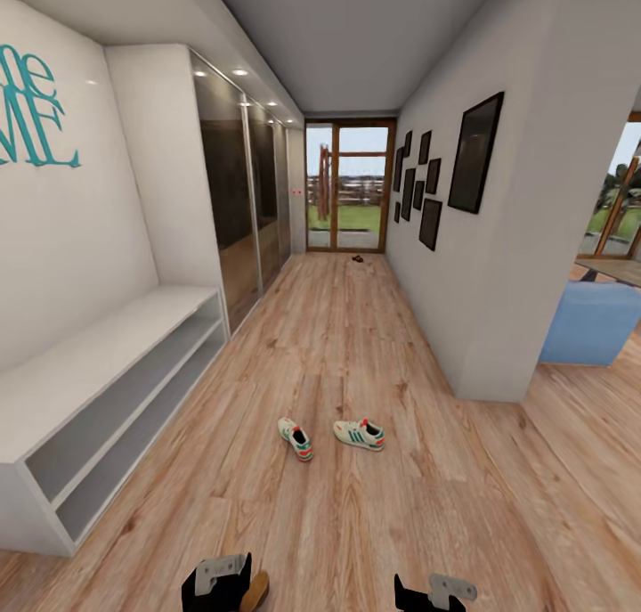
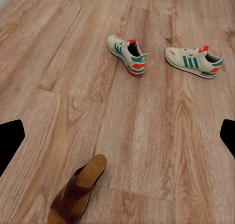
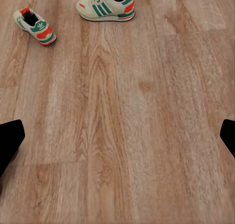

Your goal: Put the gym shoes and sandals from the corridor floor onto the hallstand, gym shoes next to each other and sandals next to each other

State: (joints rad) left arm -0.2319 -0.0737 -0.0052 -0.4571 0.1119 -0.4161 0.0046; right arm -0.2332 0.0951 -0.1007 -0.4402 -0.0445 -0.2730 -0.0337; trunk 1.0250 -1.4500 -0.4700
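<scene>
- The two gym shoes lay on the wood-plank corridor floor [image 1: 338, 345] ahead of the robot, near each other but apart: one gym shoe [image 1: 296, 438] pointed away at a slant, and the other gym shoe [image 1: 359, 434] lay side-on to its right.
- One sandal [image 2: 78, 190] lay on the floor close under the left gripper [image 2: 117, 136], strap up and touching nothing; in the head view its tan edge [image 1: 256, 590] peeped out beside the left gripper [image 1: 218, 581].
- A small dark thing [image 1: 357, 258], too far off to make out, lay by the glass door [image 1: 347, 187].
- The hallstand [image 1: 89, 363] stood along the left wall, its top and two shelves bare.
- Both grippers hung low over the floor with fingers spread wide, holding nothing; the right gripper [image 3: 117, 136] had bare planks beneath it.
</scene>
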